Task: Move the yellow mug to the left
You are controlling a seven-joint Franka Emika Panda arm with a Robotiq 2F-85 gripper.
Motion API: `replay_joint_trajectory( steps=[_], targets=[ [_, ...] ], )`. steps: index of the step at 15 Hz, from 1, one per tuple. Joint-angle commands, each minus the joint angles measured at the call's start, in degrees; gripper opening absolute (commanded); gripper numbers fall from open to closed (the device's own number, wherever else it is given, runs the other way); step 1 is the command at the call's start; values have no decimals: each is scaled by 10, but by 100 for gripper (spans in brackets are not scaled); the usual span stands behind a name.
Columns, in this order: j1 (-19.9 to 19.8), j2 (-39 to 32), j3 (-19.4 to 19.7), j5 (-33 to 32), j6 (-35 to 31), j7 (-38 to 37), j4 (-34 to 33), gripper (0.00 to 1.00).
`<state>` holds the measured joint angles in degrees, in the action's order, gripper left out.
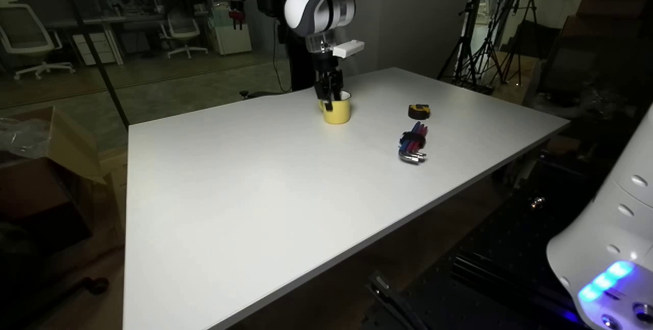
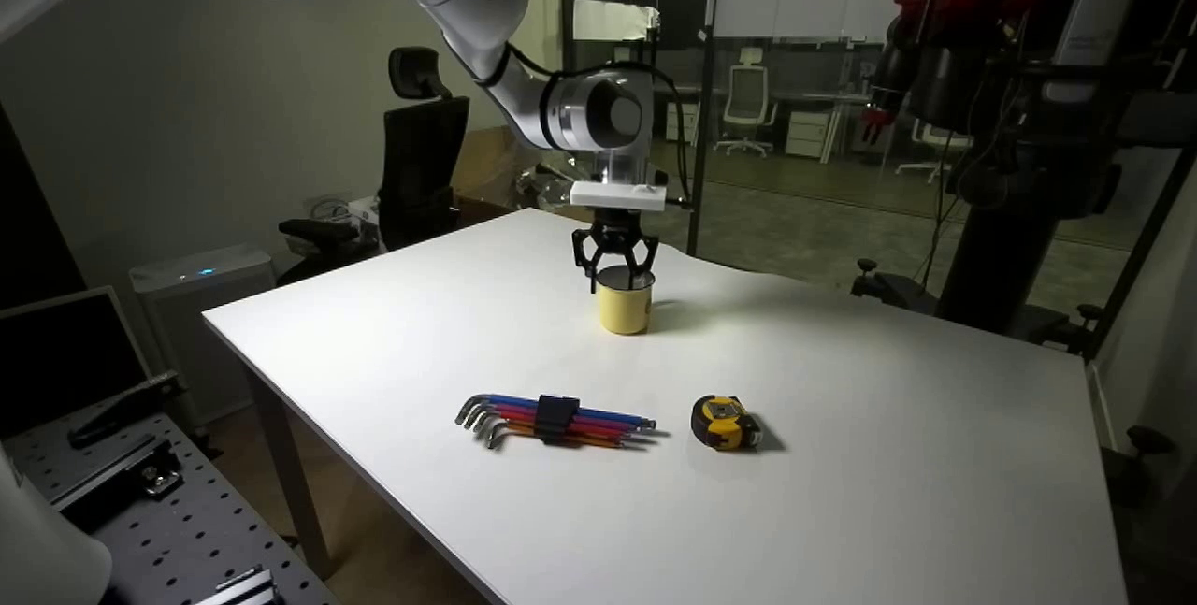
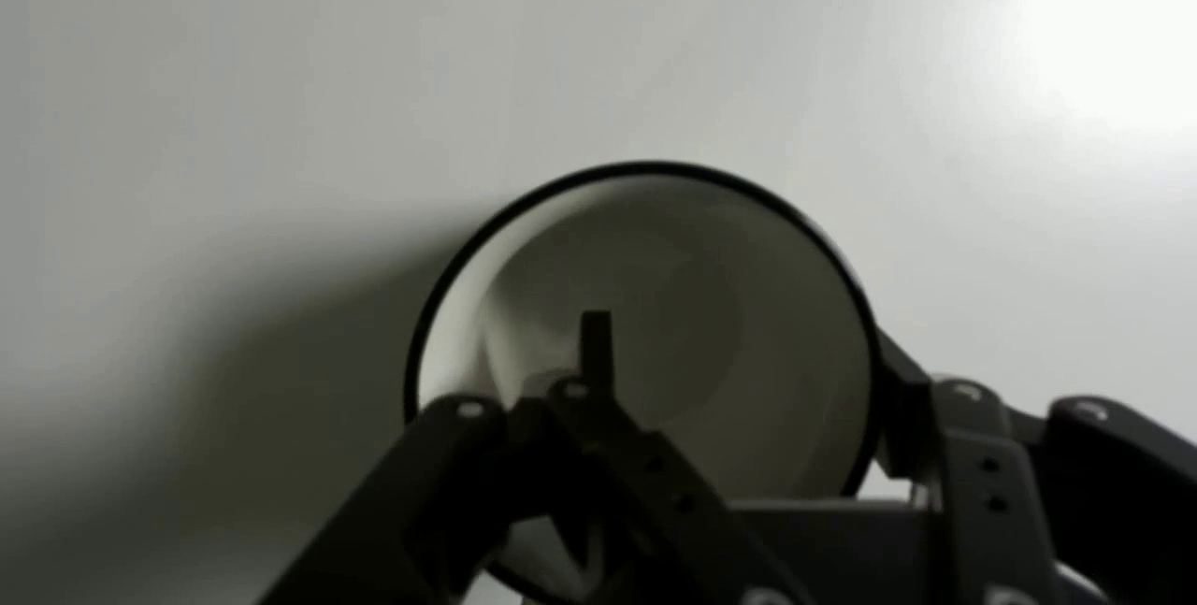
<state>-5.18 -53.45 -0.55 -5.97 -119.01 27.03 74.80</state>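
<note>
The yellow mug (image 1: 338,115) stands upright on the white table (image 1: 240,202) in both exterior views (image 2: 624,311). In the wrist view I look down into its pale inside (image 3: 673,250) and see its dark rim. My gripper (image 1: 332,102) is at the mug's top and points down; it also shows there in an exterior view (image 2: 612,284). In the wrist view the gripper (image 3: 748,367) is open across one side of the rim. One finger is inside the mug. The other finger is outside, close against the wall; whether it touches is unclear. The handle is mostly hidden.
A bundle of coloured hex keys (image 2: 558,419) in a black holder lies on the table. A yellow and black tape measure (image 2: 723,423) sits near it. A dark robot with red parts (image 2: 963,16) stands behind the table. The table's far edge is close behind the mug.
</note>
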Motion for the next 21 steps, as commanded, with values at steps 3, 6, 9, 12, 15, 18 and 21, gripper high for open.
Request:
replay_joint_trajectory(
  steps=[3,6,9,12,15,18,21],
  targets=[
    [4,-18,1,-19,27,-6,-46,17],
    [4,-19,0,-19,28,-7,-50,1],
    [2,-19,-2,-17,30,-6,-52,3],
    [1,-18,-3,-14,29,-7,-52,3],
    [0,-18,-4,-12,28,-8,-51,3],
    [5,-19,-4,-14,29,-10,-53,3],
    [22,-26,-4,-23,30,-16,-60,3]
  ],
)
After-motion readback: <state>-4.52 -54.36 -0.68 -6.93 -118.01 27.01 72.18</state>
